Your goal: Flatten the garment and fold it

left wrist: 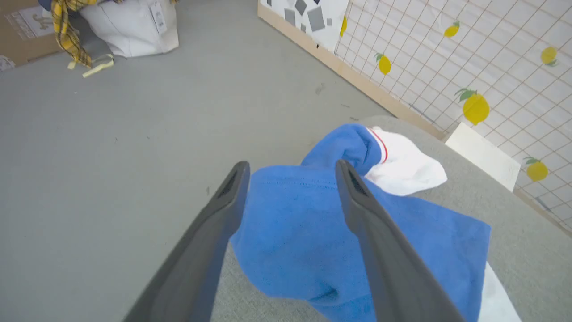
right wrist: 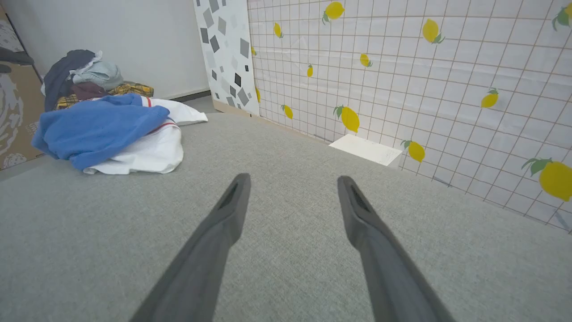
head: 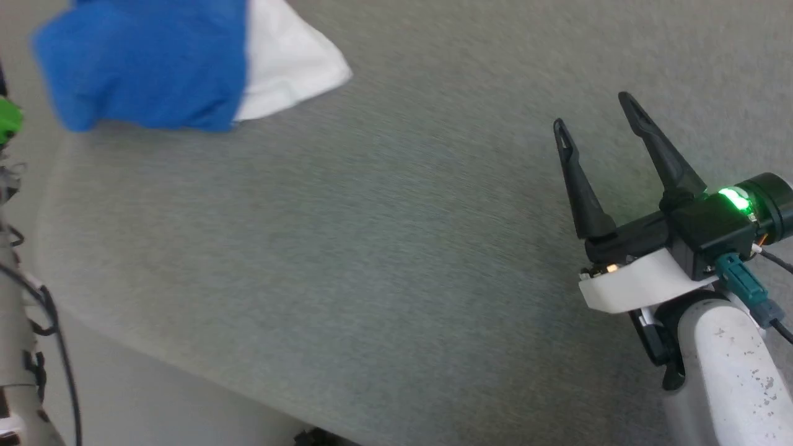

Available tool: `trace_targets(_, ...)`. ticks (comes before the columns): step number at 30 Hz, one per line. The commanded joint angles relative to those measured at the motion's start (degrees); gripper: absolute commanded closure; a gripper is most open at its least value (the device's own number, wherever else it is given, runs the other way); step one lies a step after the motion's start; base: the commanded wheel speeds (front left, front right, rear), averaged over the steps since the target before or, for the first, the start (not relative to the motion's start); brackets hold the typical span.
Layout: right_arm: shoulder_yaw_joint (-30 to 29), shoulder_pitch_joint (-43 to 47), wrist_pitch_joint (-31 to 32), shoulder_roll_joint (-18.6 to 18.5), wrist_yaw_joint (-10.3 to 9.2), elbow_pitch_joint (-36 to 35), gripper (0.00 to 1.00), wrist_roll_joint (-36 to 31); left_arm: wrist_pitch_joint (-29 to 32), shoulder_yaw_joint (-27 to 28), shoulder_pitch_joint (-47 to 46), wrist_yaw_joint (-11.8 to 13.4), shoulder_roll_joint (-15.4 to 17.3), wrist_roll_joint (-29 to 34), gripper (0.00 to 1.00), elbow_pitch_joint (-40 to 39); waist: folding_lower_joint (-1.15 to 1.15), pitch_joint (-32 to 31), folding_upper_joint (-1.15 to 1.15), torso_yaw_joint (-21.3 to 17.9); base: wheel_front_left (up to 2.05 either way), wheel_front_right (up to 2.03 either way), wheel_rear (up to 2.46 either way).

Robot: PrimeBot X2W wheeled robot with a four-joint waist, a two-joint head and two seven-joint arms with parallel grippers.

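One garment (head: 148, 62) lies crumpled at the far left corner of the grey counter (head: 372, 248), its blue body bunched over white sleeves. There are two hands. The right hand (head: 591, 111) has its fingers spread wide and holds nothing, over bare counter well apart from the garment. The left hand (left wrist: 291, 164) is likewise spread, above the blue cloth; whether it touches is unclear. Beyond the counter lies one pile of clothes (right wrist: 85, 76), and a lemon-print wall (right wrist: 402, 67) runs alongside.
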Motion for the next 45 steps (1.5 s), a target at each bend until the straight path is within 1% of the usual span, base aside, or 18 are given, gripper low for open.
trace_targets(1,0.0,-1.1,-0.6,0.0,-0.09,-0.4,0.0,0.3,2.3,0.8,-0.5,0.8,0.7,-1.5,0.0,1.1,-0.01,12.5,0.0,-11.1,0.0,0.0,0.0)
trace_targets(6,-0.1,-1.3,-1.6,0.3,-0.09,0.2,0.0,0.6,12.8,2.9,0.3,2.8,1.0,-6.4,0.0,2.8,-0.01,13.3,0.0,-12.4,0.0,0.0,0.0)
trace_targets(11,0.3,-1.4,-3.0,1.0,-0.09,2.1,0.0,1.2,21.9,2.4,3.4,3.8,1.1,-8.9,0.0,2.0,-0.01,10.9,0.0,-12.6,0.0,0.0,0.0)
trace_targets(12,0.5,-1.4,-3.2,1.1,-0.09,2.6,0.0,1.3,23.3,2.0,4.1,3.9,1.3,-8.9,0.48,1.7,-0.01,10.2,0.0,-12.7,0.0,0.0,0.0)
trace_targets(13,0.6,-1.5,-3.6,1.3,-0.09,3.1,0.0,1.5,24.4,1.6,5.1,3.8,1.7,-8.8,0.79,0.9,-0.01,9.0,0.0,-12.7,0.0,0.0,0.0)
trace_targets(14,0.7,-1.5,-3.9,1.4,-0.09,3.6,0.0,1.6,24.5,1.5,5.7,3.7,2.1,-8.5,1.0,0.1,-0.01,8.1,0.0,-12.7,0.0,0.0,0.0)
trace_targets(16,0.9,-1.3,-4.5,1.7,-0.09,4.8,0.0,2.0,21.6,1.5,7.1,3.4,3.7,-6.4,1.0,-2.4,-0.01,5.5,0.0,-12.8,0.0,0.0,0.0)
trace_targets(18,0.9,-0.8,-5.5,2.1,-0.09,6.4,0.0,2.5,15.5,1.8,8.2,3.7,5.2,-3.4,1.0,-4.6,-0.01,2.0,0.0,-13.1,0.0,0.0,0.0)
trace_targets(23,0.1,1.0,-7.3,2.9,-0.09,9.6,0.0,3.5,1.4,1.0,10.2,2.6,8.4,4.0,1.0,-7.5,-0.01,-7.4,0.0,-14.5,0.0,0.0,0.0)
trace_targets(27,-1.2,3.4,-8.0,3.3,-0.09,11.3,0.0,4.2,-8.3,-1.3,9.3,-0.1,9.4,7.9,1.0,-9.7,-0.01,-14.4,0.0,-15.6,0.0,0.0,0.0)
trace_targets(30,-2.0,5.1,-8.2,3.4,-0.09,11.9,0.0,4.7,-13.5,-3.9,7.5,-1.4,9.4,10.9,1.0,-11.5,-0.01,-18.3,0.0,-16.7,0.0,0.0,0.0)
trace_targets(33,-2.5,6.9,-8.2,3.5,-0.09,12.0,0.0,5.7,-16.9,-7.3,4.8,-1.4,8.2,13.8,1.0,-13.8,-0.01,-21.7,0.0,-18.1,0.0,0.0,0.0)
trace_targets(36,-3.2,8.9,-8.0,3.5,-0.09,11.8,0.0,6.5,-19.1,-10.3,2.5,-1.5,6.4,15.6,1.0,-15.9,-0.01,-24.4,0.0,-19.4,0.0,0.0,0.0)
trace_targets(41,-4.7,11.6,-7.1,3.5,-0.09,10.7,0.0,7.0,-19.5,-16.2,-1.1,-1.2,0.8,17.2,1.0,-19.1,-0.01,-26.7,0.0,-21.8,0.0,0.0,0.0)
trace_targets(45,-5.4,12.7,-6.5,3.5,-0.09,9.6,0.0,7.1,-19.4,-21.1,-3.0,-1.5,-4.9,17.2,1.0,-20.3,-0.01,-27.2,0.0,-23.6,0.0,0.0,0.0)
